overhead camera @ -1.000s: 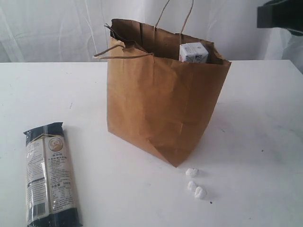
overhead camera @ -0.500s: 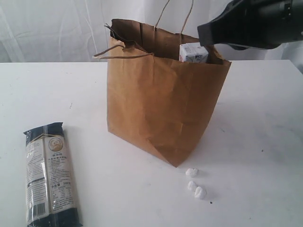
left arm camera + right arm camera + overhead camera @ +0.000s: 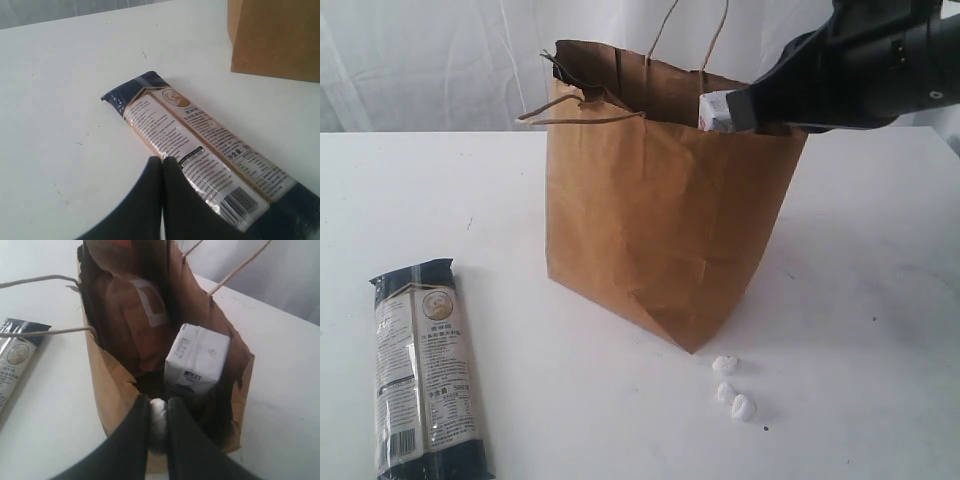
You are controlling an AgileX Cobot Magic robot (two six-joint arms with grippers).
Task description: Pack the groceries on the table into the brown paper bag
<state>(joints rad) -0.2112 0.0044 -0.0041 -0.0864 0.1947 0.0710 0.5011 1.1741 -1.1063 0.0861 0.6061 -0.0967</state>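
Right gripper (image 3: pixel 159 405): jaws narrow, pinching a small white lump (image 3: pixel 159 421) at the brown paper bag (image 3: pixel 107 385) mouth.
Left gripper (image 3: pixel 162 161): jaws closed, empty.
Noodle packet (image 3: pixel 200 142): flat on tabletop (image 3: pixel 60 100), unpacked.
Advice: release clear of small white-blue carton (image 3: pixel 197 357).

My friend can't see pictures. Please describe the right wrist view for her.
The right tool, shut with something white between its tips, hangs over the open brown paper bag. Inside are a white-blue carton and brown-orange pouch.

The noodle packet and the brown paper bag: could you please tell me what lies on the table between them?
Only bare table lies between the noodle packet and the brown paper bag, as the exterior view shows.
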